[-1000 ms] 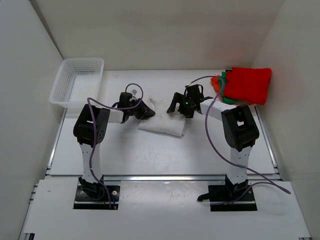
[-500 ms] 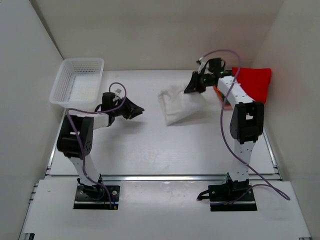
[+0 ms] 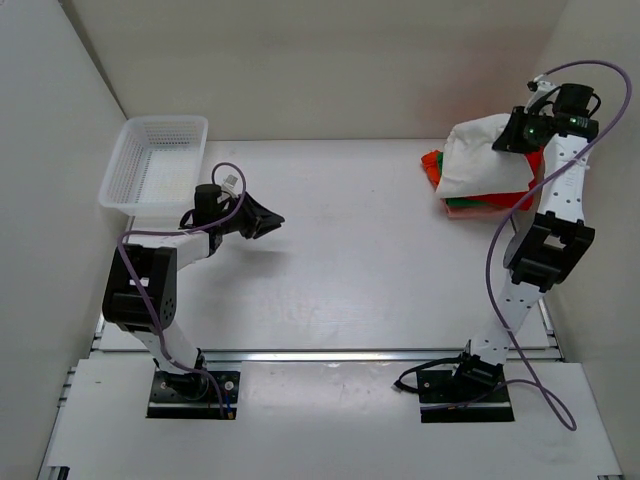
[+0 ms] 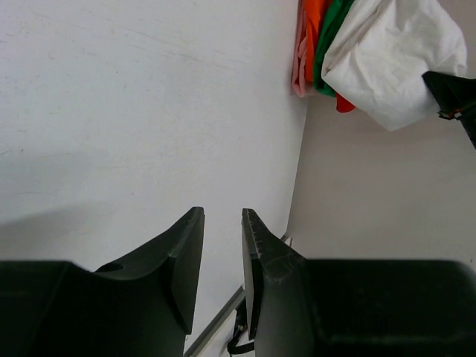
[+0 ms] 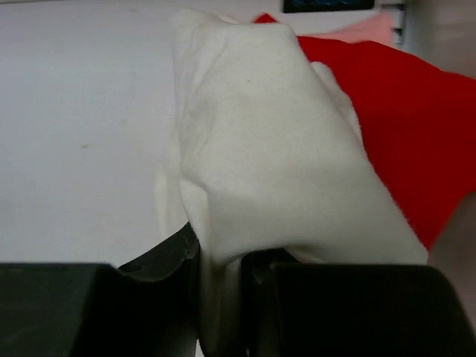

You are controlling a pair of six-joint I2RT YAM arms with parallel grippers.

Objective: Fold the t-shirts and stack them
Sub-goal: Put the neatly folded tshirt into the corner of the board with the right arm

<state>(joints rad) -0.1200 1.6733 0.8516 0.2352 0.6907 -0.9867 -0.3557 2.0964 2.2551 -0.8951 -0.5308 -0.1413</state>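
Note:
A folded white t-shirt (image 3: 472, 152) hangs over the stack at the right rear, with my right gripper (image 3: 514, 134) shut on its edge. In the right wrist view the white cloth (image 5: 268, 149) is pinched between the jaws of that gripper (image 5: 222, 254), and the red t-shirt (image 5: 405, 111) lies beneath. The stack shows a red t-shirt (image 3: 497, 188), an orange one (image 3: 431, 163) and a green edge (image 4: 332, 33). My left gripper (image 3: 272, 218) hovers over the left middle of the table, jaws slightly apart and holding nothing (image 4: 222, 223).
A white mesh basket (image 3: 160, 160) stands at the back left corner. The enclosure's right wall runs close behind the stack. The table's metal rail (image 3: 330, 354) runs along the near edge.
My right arm has carried the white t-shirt from the table's middle up to the right rear, over the stack. The left arm drew back to the left, away from the shirt.

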